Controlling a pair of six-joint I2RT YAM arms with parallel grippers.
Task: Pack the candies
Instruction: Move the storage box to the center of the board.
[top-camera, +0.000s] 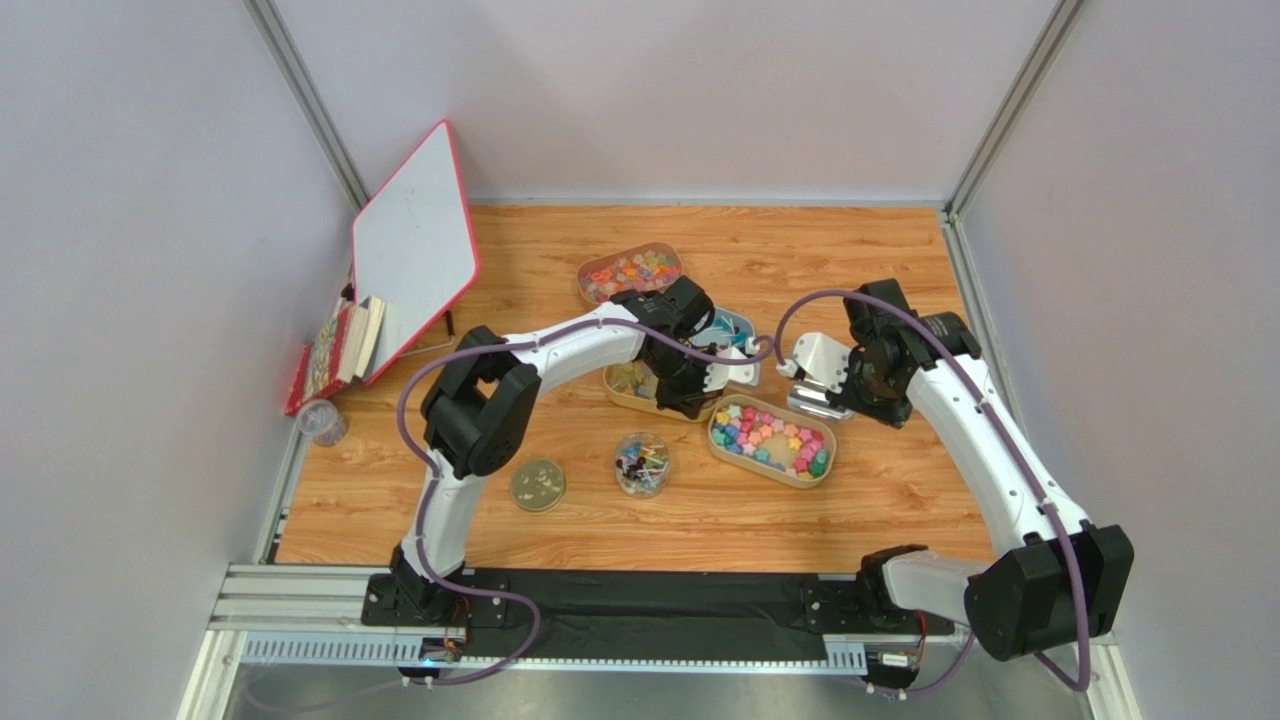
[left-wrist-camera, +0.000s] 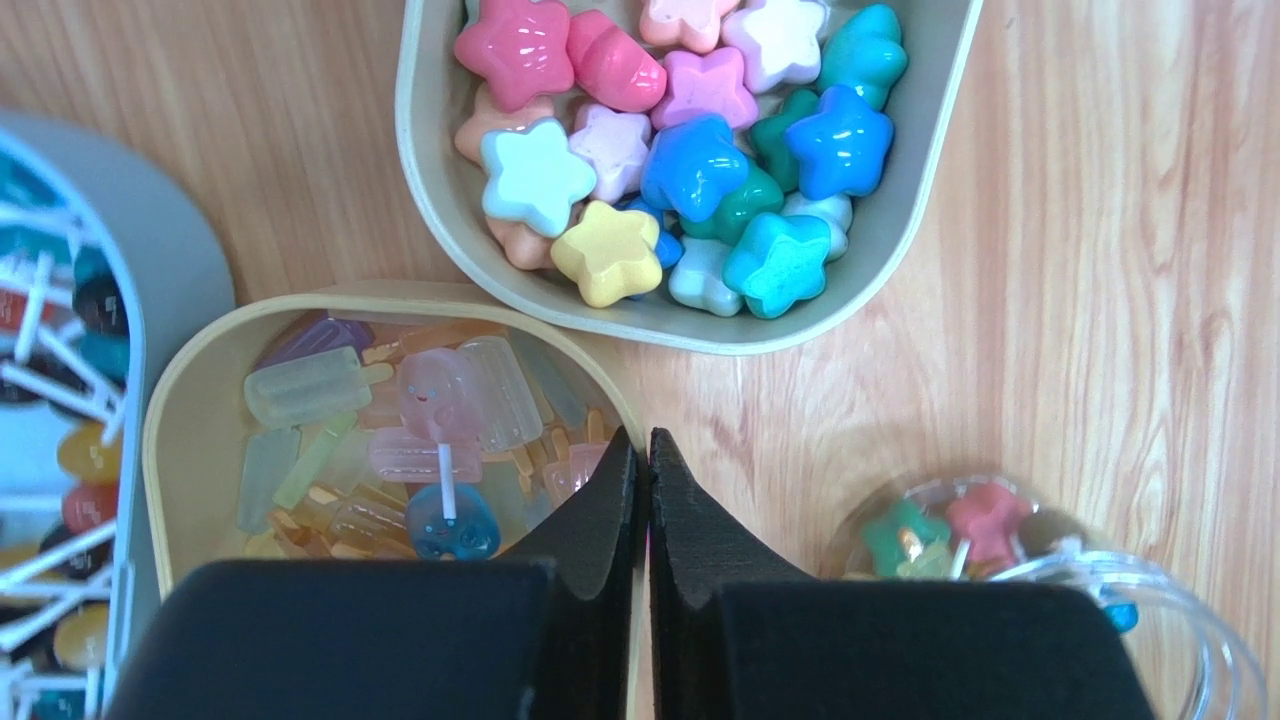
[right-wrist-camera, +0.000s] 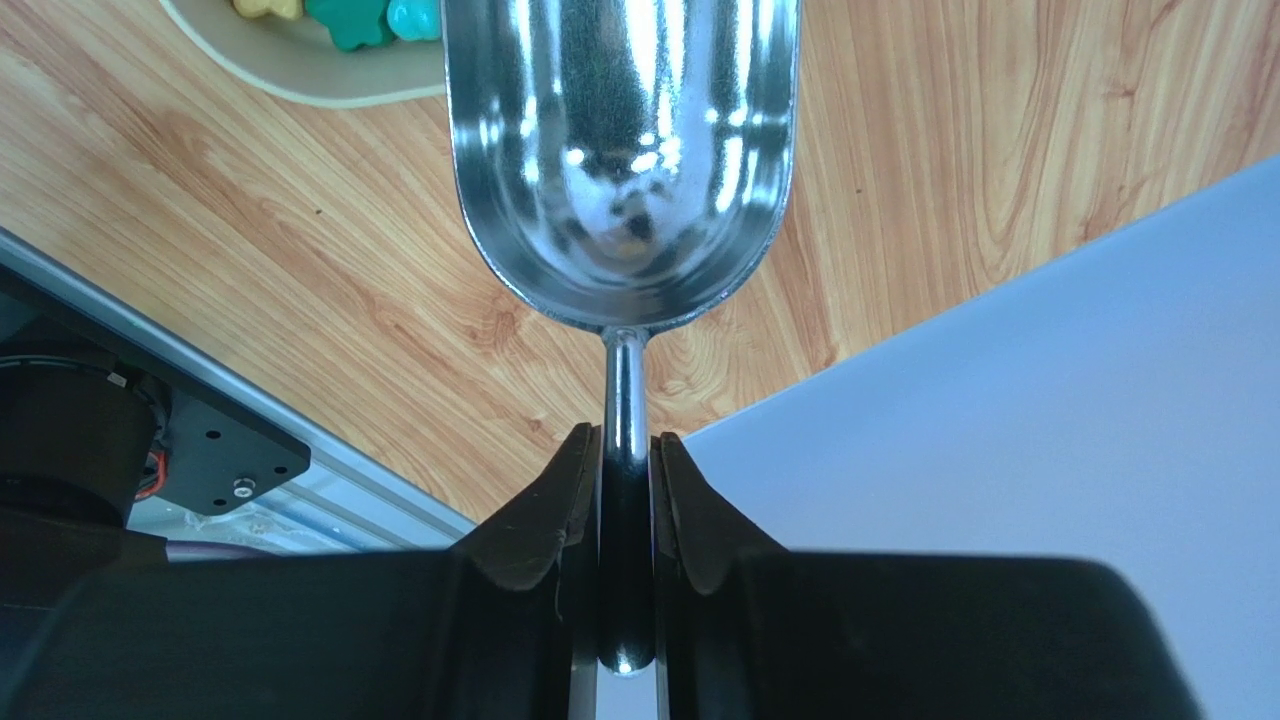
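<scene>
Jaws of the right gripper clamp the thin handle of an empty shiny metal scoop. Left gripper jaws are pressed together, gripping the rim of a tray of popsicle-shaped candies. Bright star-shaped candies lie heaped in a tan oval tray just ahead of the left jaws. Judged light, hard, glossy and slippery: scoop them, don't pinch.

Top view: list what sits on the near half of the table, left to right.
clear cup → lid → jar → star candies in their tray
</scene>
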